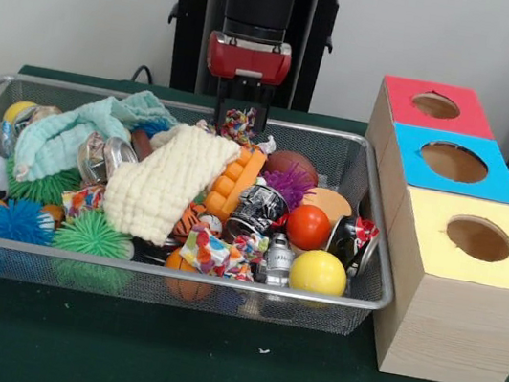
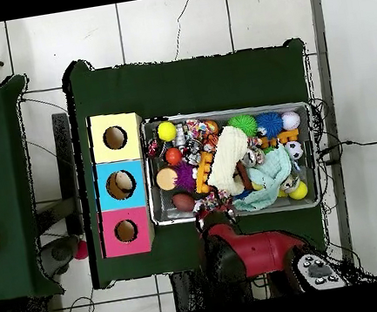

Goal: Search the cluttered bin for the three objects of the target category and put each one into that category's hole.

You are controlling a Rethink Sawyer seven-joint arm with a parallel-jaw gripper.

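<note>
White wall behind, dark green cloth on the table, and your wire bin fills the left of the front frame. The gripper hangs at upper centre over the bin's back edge, fingers spread wide around a multicoloured crinkly toy, not yet holding it. Grip it and lift straight up so you clear the rim, then carry it right toward the wooden box; which of the red, blue or yellow holes fits, I cannot tell.
</note>
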